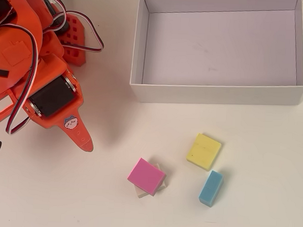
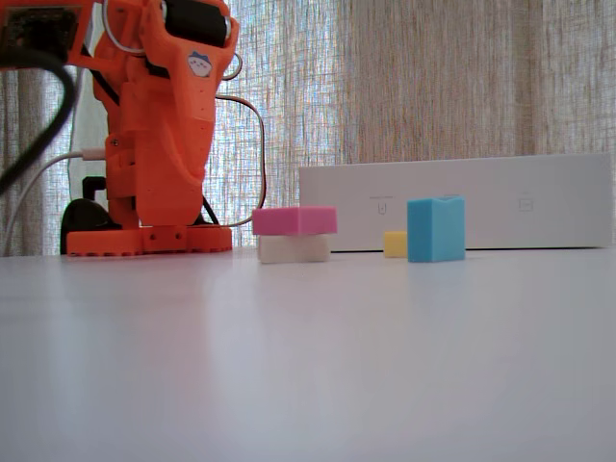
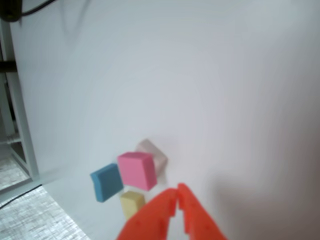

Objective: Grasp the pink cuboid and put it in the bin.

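Orange fingertips of the end effector (image 3: 177, 196) fill the bottom of the wrist view, pressed together and holding nothing. Beyond them the pink cuboid (image 3: 136, 170) is seen, well apart from the tips.

With the cream block (image 2: 294, 248) taken as landmark, the pink cuboid is stacked directly on top of it, turned slightly so the cream corners show beneath in the overhead view. A yellow block (image 1: 204, 151) lies near the stack on the side of the bin (image 1: 216, 93), and a blue block (image 1: 211, 188) stands just beside the yellow one. The bin sits beyond all of them, empty.

Trouble is likely to come from the stack: a low or wide grasp could catch the cream block as well, or a sideways nudge could slide the cuboid off its perch.

All four blocks look like matte foam with square edges; the bin appears to be thin white card with low walls. The surface is smooth and white.
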Robot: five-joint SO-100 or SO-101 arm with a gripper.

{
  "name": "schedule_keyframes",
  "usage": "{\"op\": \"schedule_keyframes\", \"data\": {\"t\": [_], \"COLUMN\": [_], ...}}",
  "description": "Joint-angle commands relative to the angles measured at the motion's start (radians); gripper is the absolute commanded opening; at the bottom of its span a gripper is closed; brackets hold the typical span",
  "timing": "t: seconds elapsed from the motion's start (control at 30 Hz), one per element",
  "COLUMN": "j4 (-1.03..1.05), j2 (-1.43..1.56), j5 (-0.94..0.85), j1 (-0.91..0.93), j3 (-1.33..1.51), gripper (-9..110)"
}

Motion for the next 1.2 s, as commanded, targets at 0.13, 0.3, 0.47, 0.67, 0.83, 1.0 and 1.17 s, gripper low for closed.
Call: {"op": "schedule_keyframes", "data": {"t": [0.13,0.3,0.47,0.67,0.83,1.0,1.17], "j4": [-0.012,-0.012,-0.078,-0.16,-0.092,-0.058,0.126], "j2": [-0.003,-0.003,-0.031,-0.308,-0.607,-0.899,-1.163], "j5": [-0.021,-0.025,-0.038,-0.038,-0.038,-0.061,-0.184], "j1": [-0.023,-0.031,-0.018,-0.06,-0.066,-0.123,-0.192], "j3": [-0.003,-0.003,-0.011,-0.308,-0.666,-1.014,-1.327], "gripper": [-8,-8,-6,-3,13,14,14]}}
